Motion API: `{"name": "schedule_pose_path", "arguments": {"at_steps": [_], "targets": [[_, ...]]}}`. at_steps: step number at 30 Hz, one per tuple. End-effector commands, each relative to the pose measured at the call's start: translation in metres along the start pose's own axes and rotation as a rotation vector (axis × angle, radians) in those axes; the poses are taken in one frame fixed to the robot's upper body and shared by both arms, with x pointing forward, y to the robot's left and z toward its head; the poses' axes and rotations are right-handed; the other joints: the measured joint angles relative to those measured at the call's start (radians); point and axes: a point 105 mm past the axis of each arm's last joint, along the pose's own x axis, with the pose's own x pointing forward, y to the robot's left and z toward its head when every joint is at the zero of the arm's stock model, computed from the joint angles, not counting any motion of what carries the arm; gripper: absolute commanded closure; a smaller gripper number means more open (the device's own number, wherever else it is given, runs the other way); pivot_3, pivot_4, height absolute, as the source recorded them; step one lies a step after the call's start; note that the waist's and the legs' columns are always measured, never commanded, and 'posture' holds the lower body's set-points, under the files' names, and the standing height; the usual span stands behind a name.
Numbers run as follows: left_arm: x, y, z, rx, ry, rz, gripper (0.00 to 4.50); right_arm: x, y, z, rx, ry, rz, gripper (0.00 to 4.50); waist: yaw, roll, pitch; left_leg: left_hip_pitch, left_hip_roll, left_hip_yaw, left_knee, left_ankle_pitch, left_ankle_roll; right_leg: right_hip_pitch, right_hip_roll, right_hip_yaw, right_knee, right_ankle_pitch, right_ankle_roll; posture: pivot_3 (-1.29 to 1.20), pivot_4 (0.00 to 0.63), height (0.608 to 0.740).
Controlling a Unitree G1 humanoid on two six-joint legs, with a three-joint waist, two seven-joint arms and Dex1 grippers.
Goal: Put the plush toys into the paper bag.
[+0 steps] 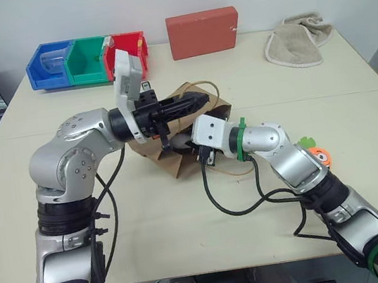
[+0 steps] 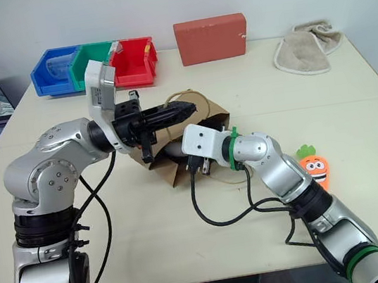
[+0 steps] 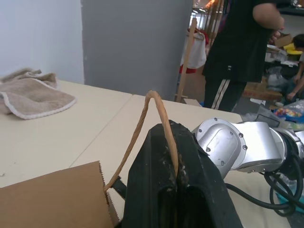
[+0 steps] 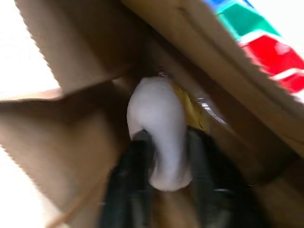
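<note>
Paper bag (image 2: 207, 121) sits mid-frame on the cream table (image 2: 151, 218), mouth facing lower right. Left gripper (image 3: 176, 156) is clamped on the bag's loop handle (image 3: 159, 114), holding that edge up. Right gripper (image 4: 164, 156) reaches inside the mouth with the white egg plush (image 4: 159, 128) between its fingers (image 4: 135, 156); cannot tell whether they press it or have slackened. Carrot plush (image 2: 313, 165) lies on the table at right centre, beside the right arm, outside the bag. Red box (image 2: 211, 38) and beige towel (image 2: 307, 49) along the top; blue, green, red bins (image 2: 95, 63) upper left.
</note>
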Motion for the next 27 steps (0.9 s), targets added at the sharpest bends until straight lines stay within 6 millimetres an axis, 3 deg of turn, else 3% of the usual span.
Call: {"name": "schedule_pose_path", "arguments": {"at_steps": [1,5,12,15,20,23,27], "targets": [[0.0,-0.002,0.012,0.031,-0.04,-0.009,4.5,-0.013,-0.005,0.014,-0.008,-0.048,-0.022,1.89,0.001,0.0,0.0,0.0,0.0,0.0,0.0,0.0,0.0,0.0,0.0,0.0,0.0,0.0,0.0,0.0,0.15,0.74],[0.002,-0.001,0.009,0.028,-0.04,-0.003,4.5,-0.033,0.003,0.024,-0.022,-0.069,0.062,0.4,0.002,0.0,0.0,-0.001,0.0,0.0,0.0,0.0,0.0,0.0,0.0,0.0,0.0,0.0,0.0,0.0,0.15,0.74],[0.006,0.0,0.004,0.026,-0.031,-0.011,4.5,-0.089,-0.002,0.038,-0.003,-0.083,0.146,0.4,0.002,0.0,0.0,-0.001,0.0,0.0,0.0,0.0,0.0,0.0,0.0,0.0,-0.001,0.0,0.0,0.0,0.15,0.74],[0.007,-0.001,0.001,0.028,-0.027,-0.013,4.5,-0.129,-0.001,0.021,0.035,0.039,0.18,0.4,0.016,0.0,0.0,-0.001,-0.001,0.0,0.0,0.0,0.001,0.001,0.0,0.0,-0.002,0.0,0.0,0.0,0.15,0.74],[0.007,-0.001,-0.004,0.031,-0.014,-0.017,4.5,-0.189,-0.004,-0.042,0.051,0.403,0.117,0.4,0.025,0.0,0.0,-0.001,-0.001,0.0,0.0,0.0,0.001,0.001,-0.001,0.0,-0.004,0.0,0.0,0.0,0.15,0.74],[0.008,-0.001,-0.005,0.034,-0.01,-0.021,4.5,-0.212,0.003,-0.073,0.031,0.557,0.131,0.4,0.024,0.0,0.0,-0.001,-0.001,0.001,0.0,0.0,0.001,0.001,-0.001,0.001,-0.005,0.0,0.0,0.0,0.15,0.74],[0.007,-0.001,-0.005,0.039,-0.004,-0.023,4.5,-0.228,0.013,-0.095,0.055,0.635,0.138,0.4,0.018,0.0,0.0,0.0,-0.001,0.003,0.001,0.0,0.001,0.002,0.0,0.003,-0.005,0.0,0.0,0.0,0.15,0.74]]}}
